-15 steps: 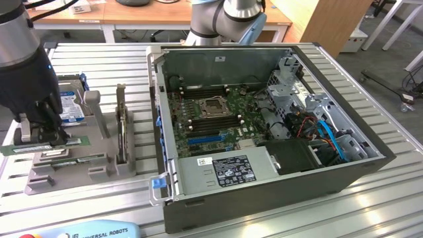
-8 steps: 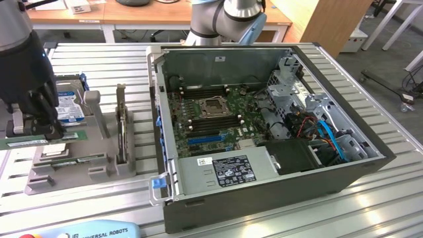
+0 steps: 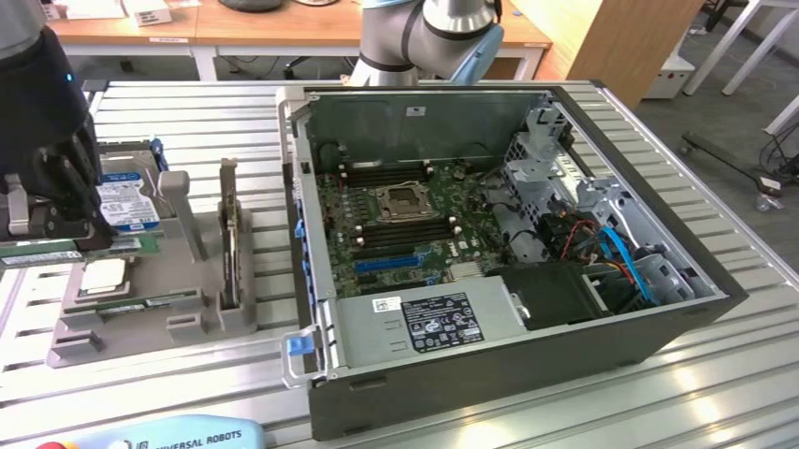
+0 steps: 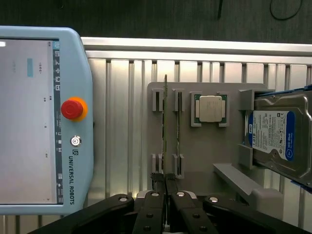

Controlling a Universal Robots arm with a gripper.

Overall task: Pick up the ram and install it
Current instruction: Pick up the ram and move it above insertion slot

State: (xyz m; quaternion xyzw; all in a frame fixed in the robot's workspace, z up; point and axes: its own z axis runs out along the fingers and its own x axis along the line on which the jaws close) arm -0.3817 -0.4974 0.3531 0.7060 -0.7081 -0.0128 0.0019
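Surface: slotted metal table, bearing an open computer case and, at the exterior view's left, a grey parts holder. A control tablet lies beside the holder.
Room: wooden desks behind.
Gripper: fingers narrow, clamped on the ram, which is held above the holder, well apart from the case.

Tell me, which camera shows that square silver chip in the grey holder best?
The wrist view. It looks straight down on the silver chip, whole and unobstructed, seated in its grey holder. The exterior view shows the same chip small and at a slant, on the holder at that view's left.
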